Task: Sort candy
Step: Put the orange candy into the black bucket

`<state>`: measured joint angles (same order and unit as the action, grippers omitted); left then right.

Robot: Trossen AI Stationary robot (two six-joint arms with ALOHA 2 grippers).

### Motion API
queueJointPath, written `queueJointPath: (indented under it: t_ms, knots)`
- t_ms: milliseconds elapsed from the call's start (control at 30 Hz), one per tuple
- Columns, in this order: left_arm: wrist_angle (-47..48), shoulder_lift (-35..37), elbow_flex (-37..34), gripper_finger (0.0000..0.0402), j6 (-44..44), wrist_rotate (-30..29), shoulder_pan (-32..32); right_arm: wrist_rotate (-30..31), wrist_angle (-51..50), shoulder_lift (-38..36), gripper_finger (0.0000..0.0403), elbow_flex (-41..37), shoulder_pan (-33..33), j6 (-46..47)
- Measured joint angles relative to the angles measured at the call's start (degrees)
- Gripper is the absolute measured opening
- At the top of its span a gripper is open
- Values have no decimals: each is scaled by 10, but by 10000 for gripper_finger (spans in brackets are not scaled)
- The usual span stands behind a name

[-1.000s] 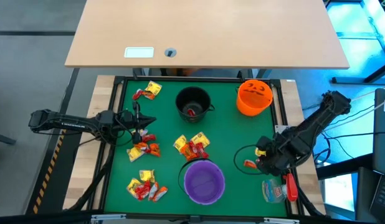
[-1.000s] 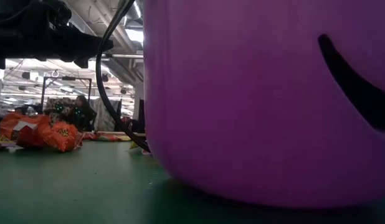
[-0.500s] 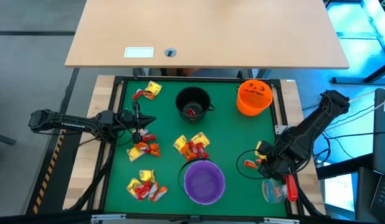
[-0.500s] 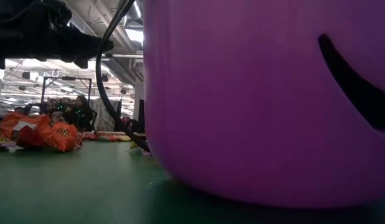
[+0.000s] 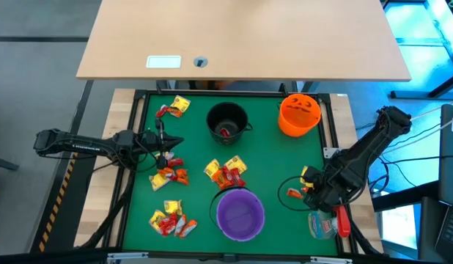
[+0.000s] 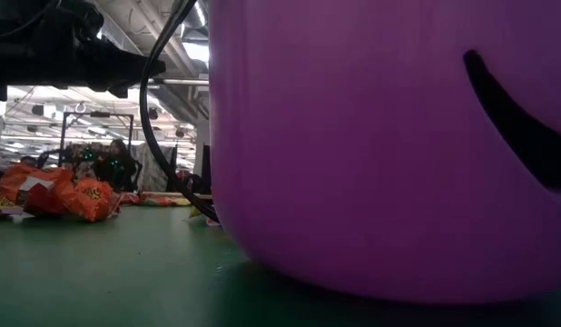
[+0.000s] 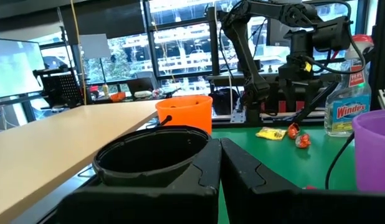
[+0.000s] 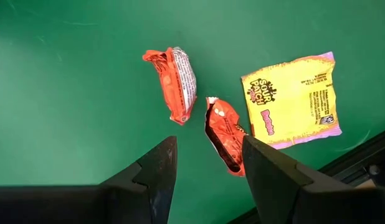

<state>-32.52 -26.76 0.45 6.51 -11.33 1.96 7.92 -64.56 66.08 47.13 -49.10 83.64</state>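
Green mat (image 5: 267,158): right gripper (image 8: 208,163) open over red candy (image 8: 223,134); left gripper (image 7: 218,163) closed.

In the low view the purple bucket (image 6: 380,145) fills most of our sight, cut off at top and right, hiding the table behind it. We cannot read the orange candy (image 6: 49,193) wrappers there. The black bucket (image 5: 227,122) holds something red we cannot identify.
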Motion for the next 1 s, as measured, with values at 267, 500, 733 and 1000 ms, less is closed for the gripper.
queueJointPath:
  t_ms: [267,500,733,1000]
  knots:
    - [5,0,0,0,-4,0,0,2,-1,0,177,0,0,0]
    - [5,0,0,0,-5,0,0,5,-1,0,177,0,0,1]
    - [9,0,0,0,-9,-15,0,5,-36,0,177,0,0,15]
    - [23,0,0,0,-18,-28,0,6,-54,0,177,0,0,-2]
